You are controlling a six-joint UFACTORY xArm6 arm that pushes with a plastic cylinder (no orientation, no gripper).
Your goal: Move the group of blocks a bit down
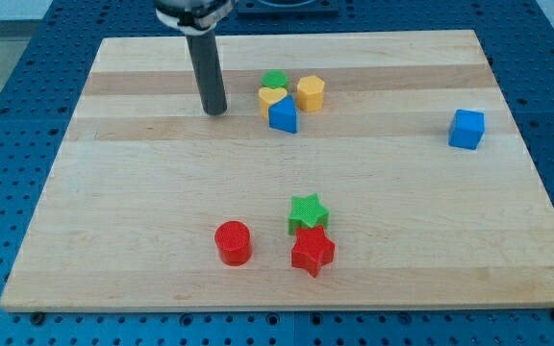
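Green block half hidden behind yellow heart; my tip left.

So on my wooden board there's a blue cube sitting way out at 3 o'clock, on its own and well apart from everything else. Down toward 6 o'clock I've got a green star touching a red star that sits right at its 6 o'clock, and a red cylinder near them at their 9 o'clock, not touching either one. The board itself lies on a blue table with a grid of holes, which shows all around its edges.
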